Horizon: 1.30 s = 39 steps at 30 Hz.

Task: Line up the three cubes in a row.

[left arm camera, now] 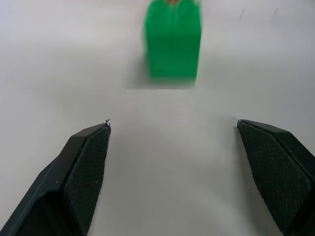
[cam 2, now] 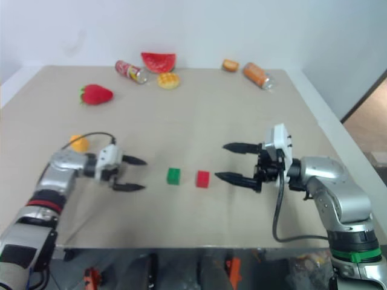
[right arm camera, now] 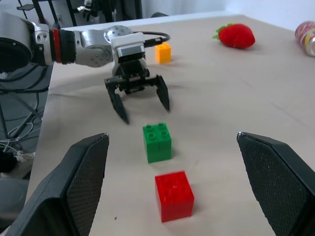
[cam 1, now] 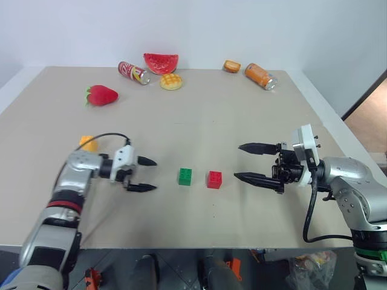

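Note:
A green cube (cam 1: 185, 176) and a red cube (cam 1: 214, 179) stand side by side near the table's front, a small gap between them. The yellow-orange cube (cam 1: 88, 143) sits further left, partly hidden behind my left arm. My left gripper (cam 1: 147, 174) is open and empty, a short way left of the green cube (left arm camera: 173, 39) and pointing at it. Right of the red cube (right arm camera: 173, 195), my right gripper (cam 1: 251, 162) is open and empty, pointing left at it.
Along the table's far edge lie a red soda can (cam 1: 133, 72), a watermelon slice (cam 1: 161, 62), a round yellow waffle (cam 1: 171, 81), a small orange piece (cam 1: 231, 66) and an orange can (cam 1: 260, 76). A strawberry (cam 1: 101, 95) lies at the far left.

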Motion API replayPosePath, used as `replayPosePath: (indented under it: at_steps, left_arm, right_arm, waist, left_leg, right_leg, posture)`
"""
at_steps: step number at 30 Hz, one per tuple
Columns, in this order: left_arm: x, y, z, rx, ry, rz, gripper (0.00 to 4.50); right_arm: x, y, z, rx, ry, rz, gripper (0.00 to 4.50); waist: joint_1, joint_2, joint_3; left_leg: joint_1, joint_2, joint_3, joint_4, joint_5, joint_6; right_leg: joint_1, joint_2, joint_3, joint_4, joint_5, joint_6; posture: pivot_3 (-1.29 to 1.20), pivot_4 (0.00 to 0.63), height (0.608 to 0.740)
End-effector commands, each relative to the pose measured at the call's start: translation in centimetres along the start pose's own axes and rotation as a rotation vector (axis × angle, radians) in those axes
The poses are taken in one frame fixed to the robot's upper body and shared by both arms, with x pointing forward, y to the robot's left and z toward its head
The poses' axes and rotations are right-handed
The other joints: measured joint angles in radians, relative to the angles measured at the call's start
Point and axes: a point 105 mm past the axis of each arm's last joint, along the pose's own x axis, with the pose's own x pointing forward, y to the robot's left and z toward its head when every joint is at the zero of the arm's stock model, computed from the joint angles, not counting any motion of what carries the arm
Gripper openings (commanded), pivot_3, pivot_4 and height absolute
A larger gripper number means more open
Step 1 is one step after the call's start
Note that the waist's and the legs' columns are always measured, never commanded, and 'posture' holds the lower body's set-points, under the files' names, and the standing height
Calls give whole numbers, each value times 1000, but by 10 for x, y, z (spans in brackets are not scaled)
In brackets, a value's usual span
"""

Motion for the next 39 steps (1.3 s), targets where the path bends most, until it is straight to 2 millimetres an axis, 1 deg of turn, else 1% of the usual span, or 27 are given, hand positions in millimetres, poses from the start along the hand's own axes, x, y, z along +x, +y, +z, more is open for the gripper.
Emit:
replayPosePath:
  at_steps: [1,2,3,5,6,7,10,12,13,14,16,18,20,21,23,25,28,31,35,39]
  left_arm:
    - [-27,23,4,20,9,252,4265]
    - [-35,30,3,-47,1,342,4265]
    - [-41,32,3,-97,-18,414,4265]
    - [-53,31,2,-205,-41,561,4265]
    - [-60,28,2,-269,-54,634,4265]
    - [-65,22,4,-330,-72,685,4265]
    - [-74,-1,11,-482,-131,761,4265]
    - [-71,-32,11,-568,-124,785,4265]
    - [-69,-41,12,-592,-118,798,4265]
    - [-70,-46,12,-628,-123,844,4265]
    - [-76,-44,12,-660,-129,960,4265]
    - [-97,-35,0,-666,-77,1192,4265]
    - [-114,-29,-9,-669,-41,1344,4265]
    - [-122,-26,-15,-664,-12,1411,4265]
    - [-132,-20,-23,-651,31,1482,4265]
    - [-133,-13,-26,-641,40,1498,4265]
    - [-129,-3,-27,-626,39,1486,4265]
    - [-124,7,-32,-615,49,1462,4265]
    - [-110,23,-32,-592,41,1389,4265]
    - [-105,34,-35,-583,38,1352,4265]
  right_arm:
    - [10,-13,16,-108,-44,-78,4325]
    - [16,-19,18,-121,-55,-118,4325]
    - [22,-24,20,-120,-67,-145,4325]
    - [36,-23,25,-142,-86,-143,4325]
    - [41,-22,27,-146,-96,-135,4325]
    - [46,-20,29,-151,-106,-130,4325]
    - [55,-18,33,-158,-135,-118,4325]
    - [63,-15,33,-169,-149,-89,4325]
    - [65,-15,33,-168,-153,-82,4325]
    - [67,-14,33,-162,-161,-71,4325]
    - [69,-15,32,-165,-166,-63,4325]
    - [73,-14,31,-162,-174,-50,4325]
    - [74,-14,31,-160,-179,-45,4325]
    - [75,-15,31,-157,-181,-43,4325]
    - [77,-15,29,-154,-180,-39,4325]
    - [77,-14,30,-154,-184,-33,4325]
    - [78,-15,32,-154,-193,-35,4325]
    - [77,-12,33,-155,-197,-33,4325]
    - [73,-11,35,-156,-200,-37,4325]
    - [71,-9,38,-157,-201,-40,4325]
  waist:
    - [0,0,0]
    - [0,0,0]
    - [0,0,0]
    - [-1,0,0]
    - [-2,0,0]
    - [-2,0,0]
    - [-2,0,0]
    - [-2,0,0]
    - [-3,0,0]
    - [-3,0,0]
    - [7,0,0]
    - [9,-1,0]
    - [8,-1,0]
    - [7,-1,0]
    - [7,-1,0]
    - [7,-1,0]
    - [7,-1,0]
    - [8,-1,0]
    - [8,-1,0]
    - [7,-1,0]
  left_leg:
    - [0,0,0,0,0,0]
    - [0,0,0,0,0,0]
    - [0,0,0,0,0,0]
    - [0,1,1,-1,0,0]
    - [0,1,1,-1,0,0]
    - [0,1,2,-1,0,-1]
    - [-1,1,1,-3,-1,-2]
    - [-1,1,1,-4,-1,-2]
    - [0,1,1,-5,-2,-4]
    - [2,0,2,-5,-3,-4]
    - [1,0,1,-4,-3,-4]
    - [1,0,-1,-3,-1,-3]
    - [2,0,-1,-3,0,-1]
    - [2,0,-1,-2,1,-1]
    - [3,0,-1,-2,1,-2]
    - [4,0,-1,-2,2,-2]
    - [3,0,-1,-2,2,-2]
    - [2,0,-1,-2,2,-2]
    - [1,-1,-1,-3,2,-3]
    - [1,-1,-1,-4,2,-3]
  right_leg:
    - [0,0,0,0,0,0]
    - [0,0,0,0,0,0]
    - [0,0,0,0,0,0]
    - [0,-1,0,0,0,0]
    - [-1,-1,1,0,0,1]
    - [0,-1,1,0,1,4]
    - [-1,-2,1,0,-1,4]
    - [-1,-1,-1,0,-1,4]
    - [-1,-2,0,0,-2,4]
    - [1,-3,1,1,-2,3]
    - [1,-3,-1,1,-3,4]
    - [1,-1,-2,1,-2,-1]
    - [1,-1,-2,1,-1,-2]
    - [1,-1,-2,1,1,-3]
    - [1,-1,-1,0,3,-4]
    - [1,-1,-1,0,5,-5]
    - [0,-1,-1,0,5,-4]
    - [-1,0,-1,0,4,-4]
    - [-1,0,0,0,2,-2]
    - [-1,0,0,0,3,1]
  posture:
    - [0,150,740]
    - [0,150,740]
    - [0,150,740]
    - [0,150,740]
    - [0,150,740]
    - [0,150,740]
    - [0,150,740]
    - [0,150,740]
    - [0,150,740]
    - [0,150,740]
    - [0,150,740]
    - [0,150,740]
    - [0,150,740]
    - [0,150,740]
    - [0,150,740]
    - [0,150,740]
    - [0,150,740]
    - [0,150,740]
    - [0,150,740]
    - [0,150,740]
